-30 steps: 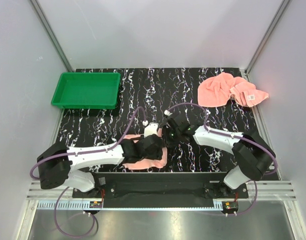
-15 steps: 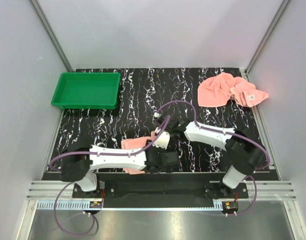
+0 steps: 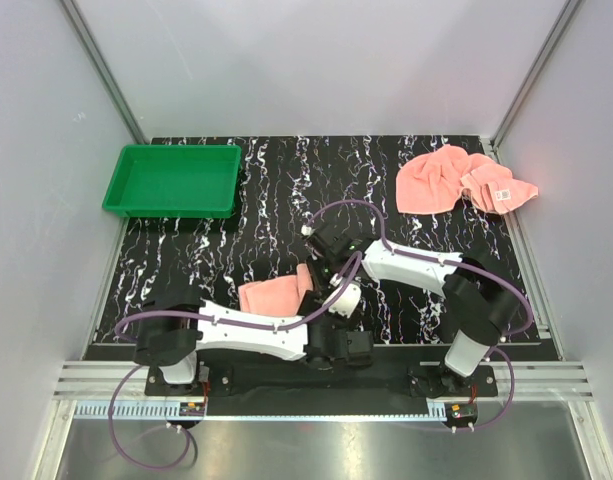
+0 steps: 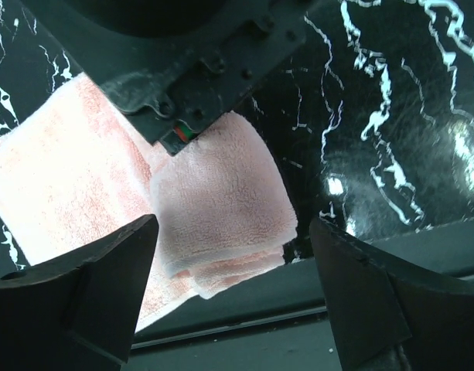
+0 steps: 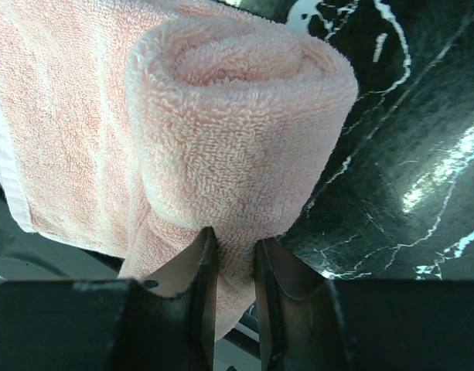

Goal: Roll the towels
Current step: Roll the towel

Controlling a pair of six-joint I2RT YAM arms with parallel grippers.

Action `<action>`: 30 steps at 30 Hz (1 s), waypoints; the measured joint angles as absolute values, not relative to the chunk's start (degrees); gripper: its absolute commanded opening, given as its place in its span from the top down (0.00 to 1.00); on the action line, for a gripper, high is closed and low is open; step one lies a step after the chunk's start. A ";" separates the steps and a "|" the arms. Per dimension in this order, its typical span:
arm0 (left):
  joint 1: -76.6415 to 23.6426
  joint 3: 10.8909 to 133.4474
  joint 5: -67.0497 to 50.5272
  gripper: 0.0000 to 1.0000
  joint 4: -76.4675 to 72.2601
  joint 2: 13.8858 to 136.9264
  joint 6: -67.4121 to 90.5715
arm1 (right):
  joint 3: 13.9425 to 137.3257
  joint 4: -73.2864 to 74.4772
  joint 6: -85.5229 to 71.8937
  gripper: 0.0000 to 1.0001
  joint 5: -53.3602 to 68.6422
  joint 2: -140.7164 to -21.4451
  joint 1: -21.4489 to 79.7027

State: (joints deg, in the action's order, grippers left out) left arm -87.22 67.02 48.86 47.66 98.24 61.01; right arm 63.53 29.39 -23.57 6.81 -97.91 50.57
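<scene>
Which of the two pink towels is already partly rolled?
The towel nearest the arm bases, its end curled into a roll pinched by the right gripper. The other towel lies crumpled far right.

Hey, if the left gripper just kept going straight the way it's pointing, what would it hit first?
The left gripper would most likely meet the partly rolled towel, lying ahead between its open fingers; the right gripper, shut on that roll, is just beyond. Depth is unclear.

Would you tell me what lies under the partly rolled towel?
Black marbled table shows around the towel, pinched by the right gripper; anything directly beneath is covered.
</scene>
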 measured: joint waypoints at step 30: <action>-89.19 59.86 49.41 0.77 39.72 102.39 57.17 | 69.14 37.71 -24.51 0.37 14.06 -96.77 37.39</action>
